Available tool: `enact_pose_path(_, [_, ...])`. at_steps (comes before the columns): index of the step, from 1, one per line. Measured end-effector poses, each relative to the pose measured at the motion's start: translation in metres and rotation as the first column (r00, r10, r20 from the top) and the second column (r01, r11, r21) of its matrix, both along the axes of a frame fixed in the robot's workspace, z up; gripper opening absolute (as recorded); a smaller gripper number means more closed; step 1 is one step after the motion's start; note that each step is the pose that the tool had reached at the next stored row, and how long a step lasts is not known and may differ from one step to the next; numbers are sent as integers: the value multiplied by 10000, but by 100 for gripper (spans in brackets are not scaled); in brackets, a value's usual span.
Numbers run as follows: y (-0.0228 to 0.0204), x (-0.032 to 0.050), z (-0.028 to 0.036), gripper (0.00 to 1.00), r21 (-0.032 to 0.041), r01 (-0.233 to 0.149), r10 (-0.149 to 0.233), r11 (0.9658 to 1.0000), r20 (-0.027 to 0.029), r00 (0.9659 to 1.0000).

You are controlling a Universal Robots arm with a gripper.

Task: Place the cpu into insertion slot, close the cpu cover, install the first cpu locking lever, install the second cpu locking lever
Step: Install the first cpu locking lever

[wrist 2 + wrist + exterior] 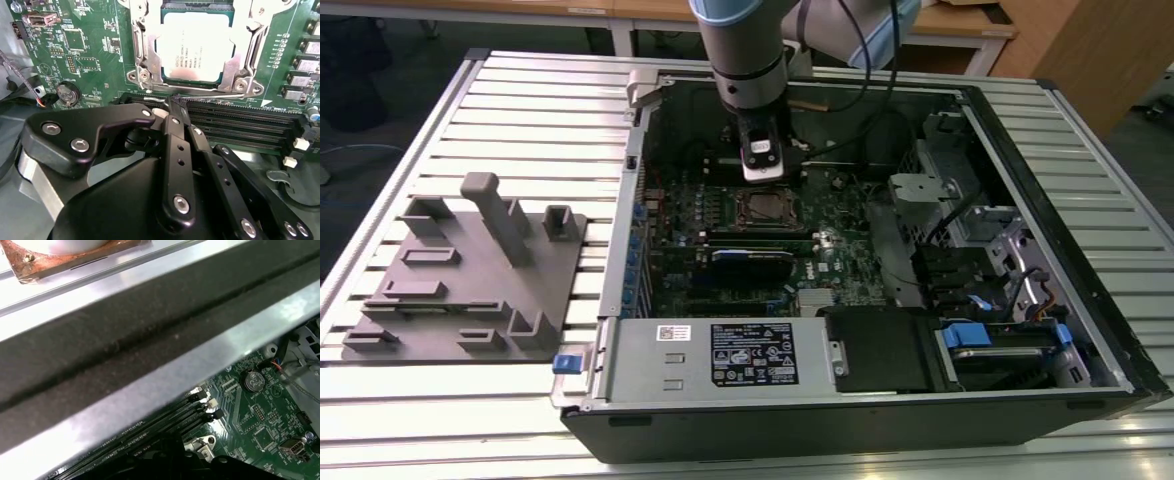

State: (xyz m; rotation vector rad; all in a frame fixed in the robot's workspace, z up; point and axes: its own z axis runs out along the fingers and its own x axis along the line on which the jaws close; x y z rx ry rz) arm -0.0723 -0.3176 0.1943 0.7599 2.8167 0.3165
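The cpu, a pale silvery square, sits in the insertion slot on the green board. The cpu cover lies down over it, its silver frame around the chip's edges. A thin wire locking lever runs along the socket's near edge. My gripper has its black fingers shut together, their tips against this lever near its bent end. In the exterior view the gripper hangs just behind the socket, inside the open computer case.
Long black memory slots lie beside the socket, under the fingers. A coin battery and the case wall are close by. A grey fixture plate stands at the exterior view's left; drive cages at its right.
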Motion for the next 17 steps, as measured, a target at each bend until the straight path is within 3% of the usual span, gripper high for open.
enact_pose_path(5, [-6, 0, -18, 10, -107, 1, 0, 9999, 21, 10000])
enact_pose_path(9, [-8, 0, -46, 10, -242, 1, 0, 9997, 69, 10000])
enact_pose_path(12, [-8, 1, -61, 10, -238, 0, 3, 9997, 94, 10000])
enact_pose_path(17, [-6, 2, -49, 10, -225, 1, 1, 9997, 71, 10000])
